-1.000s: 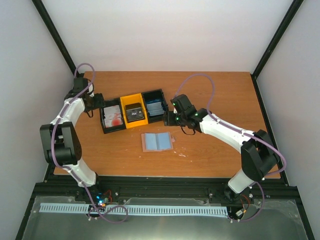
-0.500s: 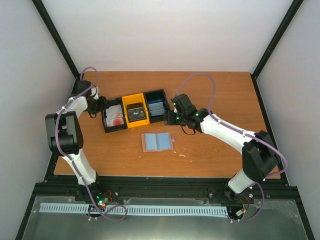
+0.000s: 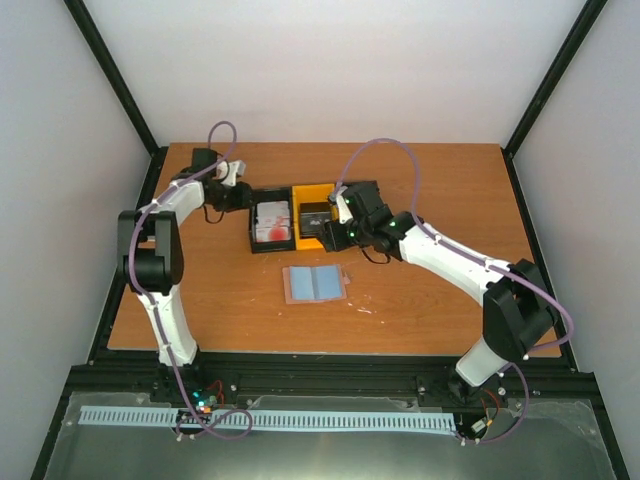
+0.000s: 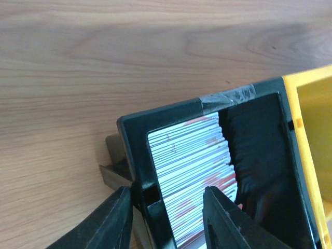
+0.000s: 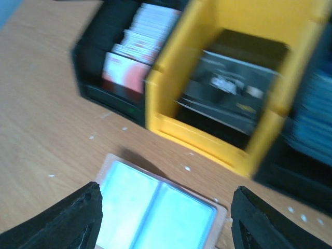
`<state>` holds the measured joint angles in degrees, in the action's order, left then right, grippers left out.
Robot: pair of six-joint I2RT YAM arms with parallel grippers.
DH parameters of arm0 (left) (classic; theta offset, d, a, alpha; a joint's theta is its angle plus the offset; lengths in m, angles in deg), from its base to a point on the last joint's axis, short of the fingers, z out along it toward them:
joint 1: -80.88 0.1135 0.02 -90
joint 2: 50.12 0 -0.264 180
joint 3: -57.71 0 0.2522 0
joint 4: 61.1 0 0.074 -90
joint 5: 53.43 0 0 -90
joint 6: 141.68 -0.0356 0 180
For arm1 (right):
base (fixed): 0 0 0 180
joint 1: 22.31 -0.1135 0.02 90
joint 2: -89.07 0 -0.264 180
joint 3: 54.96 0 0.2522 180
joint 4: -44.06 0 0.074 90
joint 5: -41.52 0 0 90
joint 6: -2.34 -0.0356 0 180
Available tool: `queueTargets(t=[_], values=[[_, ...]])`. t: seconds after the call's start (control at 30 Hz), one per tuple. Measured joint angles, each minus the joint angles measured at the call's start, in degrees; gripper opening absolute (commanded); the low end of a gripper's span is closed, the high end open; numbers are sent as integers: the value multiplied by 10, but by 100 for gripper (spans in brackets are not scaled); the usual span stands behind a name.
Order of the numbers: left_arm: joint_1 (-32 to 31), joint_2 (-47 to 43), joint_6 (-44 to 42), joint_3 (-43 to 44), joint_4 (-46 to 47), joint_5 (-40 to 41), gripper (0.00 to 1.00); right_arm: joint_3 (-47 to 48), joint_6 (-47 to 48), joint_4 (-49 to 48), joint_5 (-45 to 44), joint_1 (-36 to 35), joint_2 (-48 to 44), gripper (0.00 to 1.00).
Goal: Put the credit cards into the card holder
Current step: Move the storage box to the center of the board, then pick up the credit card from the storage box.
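White credit cards with red blotches (image 3: 272, 221) (image 4: 192, 171) (image 5: 148, 26) fill a black bin (image 4: 171, 111). Dark cards (image 3: 316, 214) (image 5: 228, 88) sit in the yellow bin (image 5: 176, 67). Blue cards (image 5: 311, 122) show blurred at the right edge of the right wrist view. The pale blue card holder (image 3: 314, 283) (image 5: 155, 212) lies open flat on the table. My left gripper (image 3: 243, 197) (image 4: 168, 218) straddles the black bin's left wall, one finger outside it and one over the cards, jaws apart. My right gripper (image 3: 342, 228) (image 5: 171, 223) hangs open above the bins' front edge, holding nothing.
The three bins stand in a row, and the right arm covers the rightmost one in the top view. Small white specks (image 5: 187, 168) lie on the wood between the bins and the holder. Black frame posts stand at the table's back corners.
The row of bins has slid to the right along with my left gripper, and now sits under my right gripper. My left jaws have narrowed. The card holder has not moved.
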<state>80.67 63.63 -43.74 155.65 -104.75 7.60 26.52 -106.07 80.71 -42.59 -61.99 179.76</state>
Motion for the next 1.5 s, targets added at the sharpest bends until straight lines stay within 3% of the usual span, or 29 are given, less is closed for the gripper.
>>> queueTargets(t=[0.23, 0.47, 0.6, 0.97, 1.23, 1.5], values=[[-37, 27, 3, 12, 8, -56, 40, 82, 142, 10, 123, 20, 50, 62], [-42, 30, 24, 23, 25, -60, 40, 260, 290, 108, 175, 88, 183, 66], [-41, 30, 42, 15, 50, -76, 39, 320, 329, 133, 146, 84, 235, 66], [-44, 26, 83, -27, 83, -61, 45, 309, 409, 170, 50, 80, 281, 64], [-44, -75, 108, -139, 94, -40, 50, 360, 411, 190, -61, 66, 352, 67], [-44, -137, 124, -165, 92, -33, 50, 377, 452, 200, -104, 55, 374, 66]])
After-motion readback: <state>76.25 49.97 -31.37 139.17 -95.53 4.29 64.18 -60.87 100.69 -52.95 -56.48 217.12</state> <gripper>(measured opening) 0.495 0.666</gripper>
